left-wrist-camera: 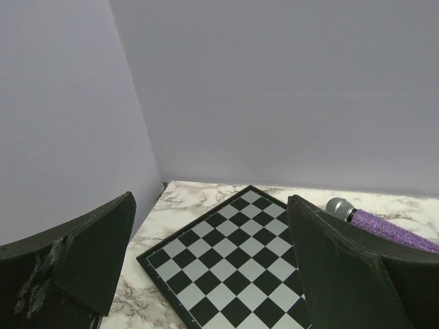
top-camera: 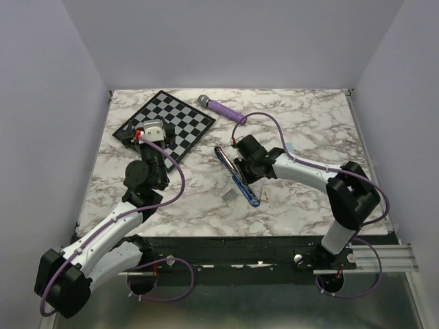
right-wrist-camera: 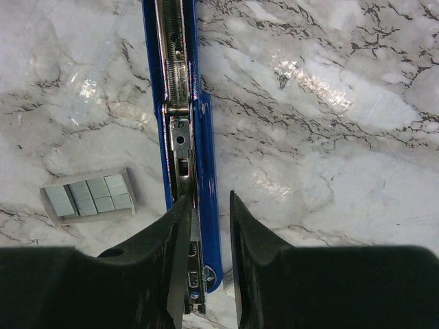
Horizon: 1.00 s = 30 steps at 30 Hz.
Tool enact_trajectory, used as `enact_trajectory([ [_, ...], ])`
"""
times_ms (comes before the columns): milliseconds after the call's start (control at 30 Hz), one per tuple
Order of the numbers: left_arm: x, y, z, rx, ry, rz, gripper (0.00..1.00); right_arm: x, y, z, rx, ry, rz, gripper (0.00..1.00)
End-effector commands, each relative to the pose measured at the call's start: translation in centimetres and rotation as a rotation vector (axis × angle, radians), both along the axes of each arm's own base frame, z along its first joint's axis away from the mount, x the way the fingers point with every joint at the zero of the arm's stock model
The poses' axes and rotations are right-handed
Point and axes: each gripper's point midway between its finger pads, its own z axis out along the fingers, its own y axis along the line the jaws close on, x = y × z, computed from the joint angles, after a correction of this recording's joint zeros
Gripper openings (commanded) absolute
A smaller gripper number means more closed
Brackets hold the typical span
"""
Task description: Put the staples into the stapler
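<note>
The dark blue stapler (top-camera: 236,177) lies opened out flat on the marble table, its silver metal channel facing up (right-wrist-camera: 180,116). A small grey tray of staple strips (right-wrist-camera: 88,197) lies just left of it, and also shows in the top view (top-camera: 229,195). My right gripper (right-wrist-camera: 209,205) hangs low over the stapler's near end. Its jaws stand a narrow gap apart, and the blue side rail shows between them. Nothing is clearly held. My left gripper (left-wrist-camera: 210,202) is wide open and empty, raised over the chessboard (left-wrist-camera: 233,253), far from the stapler.
The chessboard (top-camera: 175,123) lies at the back left. A purple microphone (top-camera: 221,108) lies behind the stapler and shows in the left wrist view (left-wrist-camera: 384,223). A small white label (top-camera: 265,195) lies right of the stapler's near end. Walls enclose the table.
</note>
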Motion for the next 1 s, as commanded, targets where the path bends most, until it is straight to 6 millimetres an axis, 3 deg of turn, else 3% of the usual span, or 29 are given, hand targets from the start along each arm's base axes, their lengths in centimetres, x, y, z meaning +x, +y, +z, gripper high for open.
enact_trajectory([
  [0,0.0,-0.1,0.2,-0.006,-0.013,-0.014,0.99,0.5,-0.1,-0.4,-0.032,0.014,-0.018,0.36],
  [400,0.0,-0.1,0.1,-0.008,-0.010,-0.016,0.99,-0.3,-0.9,-1.5,-0.074,0.055,-0.015,0.36],
  [967,0.3,-0.4,-0.3,-0.001,0.004,-0.022,0.99,-4.7,-3.4,-1.6,-0.083,0.160,-0.005,0.36],
])
